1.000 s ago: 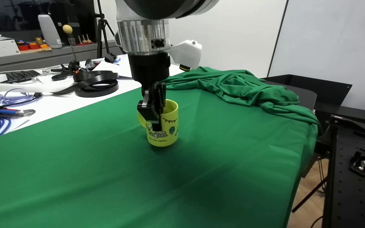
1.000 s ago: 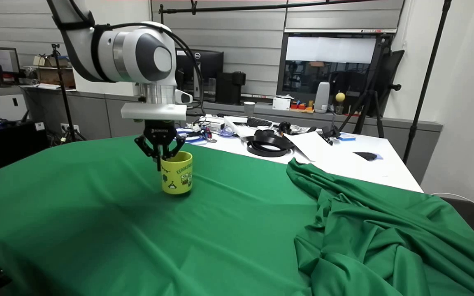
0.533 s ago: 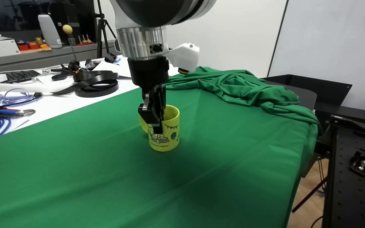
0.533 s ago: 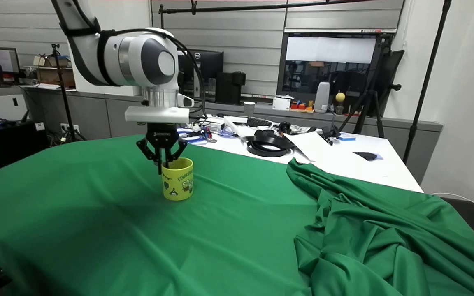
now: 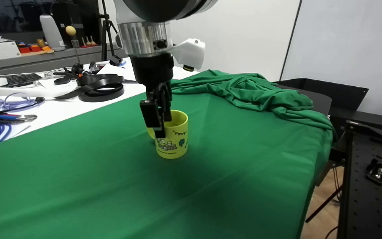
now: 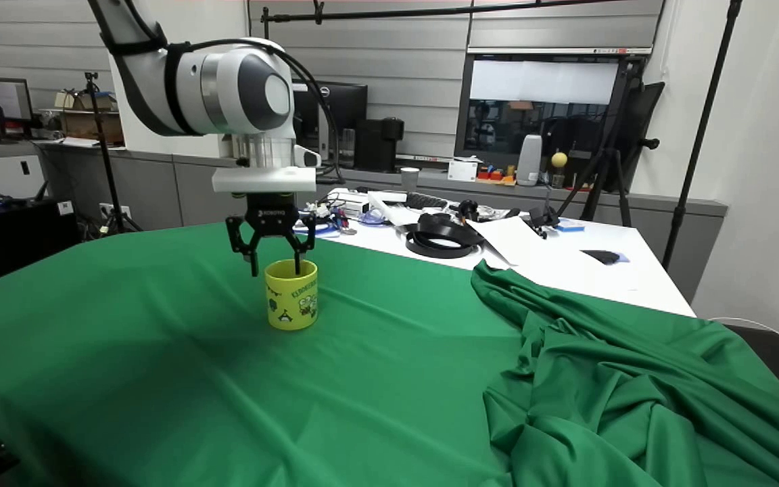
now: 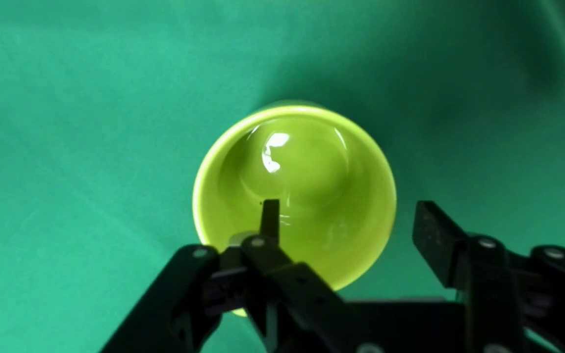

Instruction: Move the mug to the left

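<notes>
The yellow-green mug [image 5: 171, 144] stands upright on the green cloth, its printed side showing in both exterior views [image 6: 292, 304]. From above, the wrist view looks into its mouth [image 7: 307, 162]. My gripper [image 7: 348, 202] is open just above the rim. One finger [image 7: 269, 218] reaches over the mouth of the mug, while the opposite finger [image 7: 434, 230] is outside the wall. A stretch of rim lies between them, with gaps visible on both sides. The handle is mostly hidden behind the gripper.
Green cloth [image 6: 376, 379] covers the table, bunched into a heap [image 6: 606, 406] at one side. Beyond it, the white table part [image 5: 58, 113] carries a black strap coil [image 5: 101, 88], cables and tools. A dark perforated platform [image 5: 376, 199] stands beside the table.
The mug has come down onto the cloth. The fingers, close together at its rim a moment ago, have spread apart and let go, and the gripper has risen slightly.
</notes>
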Available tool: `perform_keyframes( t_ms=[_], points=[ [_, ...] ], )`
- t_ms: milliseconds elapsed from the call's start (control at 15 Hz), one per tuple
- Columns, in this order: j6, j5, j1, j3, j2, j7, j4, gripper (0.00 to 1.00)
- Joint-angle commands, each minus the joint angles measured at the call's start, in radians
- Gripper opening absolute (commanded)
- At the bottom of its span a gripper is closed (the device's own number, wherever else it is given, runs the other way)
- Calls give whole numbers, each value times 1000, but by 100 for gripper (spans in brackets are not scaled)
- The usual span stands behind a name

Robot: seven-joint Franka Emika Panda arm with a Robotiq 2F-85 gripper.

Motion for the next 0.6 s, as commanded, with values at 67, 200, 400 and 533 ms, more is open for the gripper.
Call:
perform_keyframes(
  t_ms=[67, 200, 400, 533],
  points=[
    [-60, -35, 26, -17, -83, 57, -28, 100],
    [-70, -42, 27, -19, -114, 69, -39, 100],
    [-121, -29, 23, -15, -164, 86, -52, 100],
    [-189, -10, 17, -9, -194, 82, -57, 100]
  ],
)
